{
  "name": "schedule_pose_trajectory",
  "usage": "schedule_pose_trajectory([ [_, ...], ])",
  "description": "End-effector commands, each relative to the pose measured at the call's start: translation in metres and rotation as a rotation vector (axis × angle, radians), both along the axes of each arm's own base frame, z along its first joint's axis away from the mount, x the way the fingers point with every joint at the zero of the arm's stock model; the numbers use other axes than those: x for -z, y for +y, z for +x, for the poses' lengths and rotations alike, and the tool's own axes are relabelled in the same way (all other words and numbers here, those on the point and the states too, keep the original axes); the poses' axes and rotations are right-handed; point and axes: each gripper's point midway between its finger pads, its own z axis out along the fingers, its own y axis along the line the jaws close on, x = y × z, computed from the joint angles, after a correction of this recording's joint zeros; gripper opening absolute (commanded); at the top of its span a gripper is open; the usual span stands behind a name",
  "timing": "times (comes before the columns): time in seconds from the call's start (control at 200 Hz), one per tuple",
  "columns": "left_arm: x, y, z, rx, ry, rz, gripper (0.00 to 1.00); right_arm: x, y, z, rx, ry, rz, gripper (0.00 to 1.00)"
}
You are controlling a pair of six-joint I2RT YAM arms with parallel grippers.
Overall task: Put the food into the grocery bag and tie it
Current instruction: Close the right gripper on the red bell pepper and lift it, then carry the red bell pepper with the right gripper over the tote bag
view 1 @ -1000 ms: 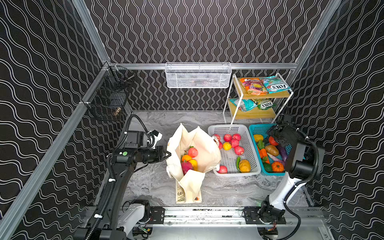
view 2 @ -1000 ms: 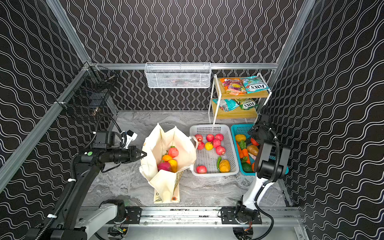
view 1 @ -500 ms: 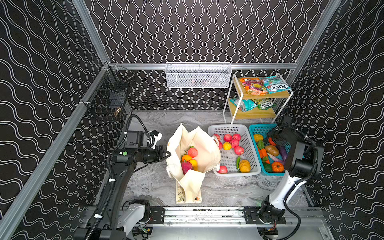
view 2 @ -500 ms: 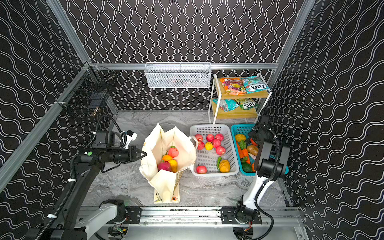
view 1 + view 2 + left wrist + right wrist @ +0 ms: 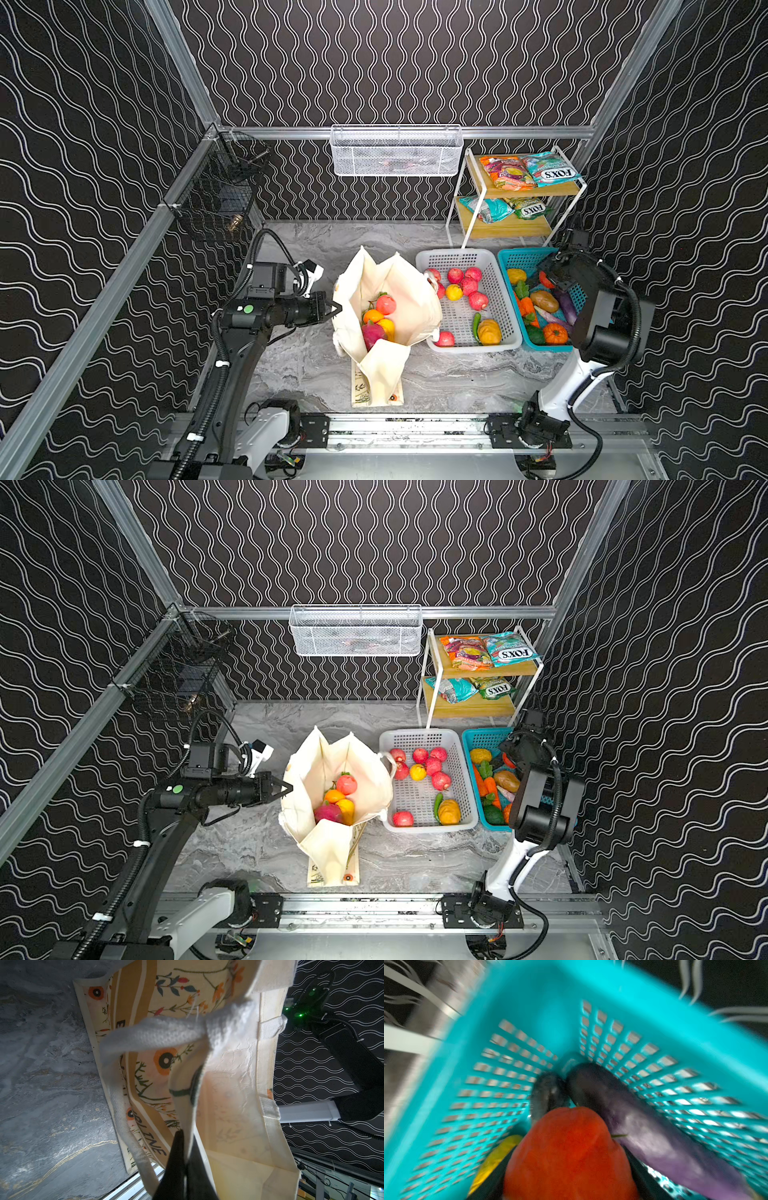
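Note:
The grocery bag [image 5: 401,286] [image 5: 359,758] stands open mid-table with a red fruit [image 5: 386,304], an orange, a yellow fruit and a pink dragon fruit [image 5: 371,335] inside. My left gripper [image 5: 338,308] [image 5: 289,788] is shut on the bag's left rim. In the left wrist view its black jaws [image 5: 188,1147] pinch the cream cloth [image 5: 232,1084]. My right gripper [image 5: 550,279] [image 5: 512,757] is down in the far end of the teal basket [image 5: 519,257]. In the right wrist view its jaws [image 5: 571,1167] hold a red vegetable [image 5: 569,1142] between them, beside a purple aubergine [image 5: 643,1115].
A white basket [image 5: 457,254] of red and yellow fruit sits between bag and teal basket. Behind them a two-tier shelf [image 5: 519,191] carries snack packets [image 5: 550,170]. A white wire basket [image 5: 395,151] hangs on the back wall, a black one [image 5: 216,195] on the left.
My right gripper's jaws have narrowed onto the red vegetable in the teal basket, and it has shifted slightly. The left arm and the bag have not moved.

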Motion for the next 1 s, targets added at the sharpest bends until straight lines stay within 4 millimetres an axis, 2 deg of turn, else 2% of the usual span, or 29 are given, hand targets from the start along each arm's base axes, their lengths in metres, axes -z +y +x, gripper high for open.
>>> schedule_pose_trajectory([
  [0.0, -0.008, -0.002, 0.001, 0.009, -0.031, -0.010, 0.00, -0.015, 0.003, -0.004, -0.008, -0.026, 0.001, 0.51],
  [0.215, -0.018, 0.000, 0.004, 0.004, -0.073, -0.002, 0.00, -0.056, 0.016, -0.021, -0.025, -0.100, 0.010, 0.51],
  [0.38, -0.017, 0.001, 0.006, -0.003, -0.090, 0.011, 0.00, -0.083, 0.039, -0.046, -0.066, -0.168, 0.050, 0.51],
  [0.511, -0.017, 0.001, 0.008, -0.005, -0.104, 0.000, 0.00, -0.101, 0.066, -0.066, -0.110, -0.232, 0.067, 0.51],
  [0.656, -0.020, 0.001, 0.010, -0.008, -0.118, 0.002, 0.00, -0.126, 0.104, -0.079, -0.196, -0.281, 0.080, 0.51],
  [0.801, -0.016, 0.009, 0.014, -0.050, -0.114, 0.045, 0.00, -0.153, 0.153, -0.089, -0.314, -0.327, 0.075, 0.51],
  [0.996, -0.016, 0.014, 0.010, -0.068, -0.129, 0.075, 0.00, -0.194, 0.217, -0.110, -0.478, -0.390, 0.064, 0.50],
])
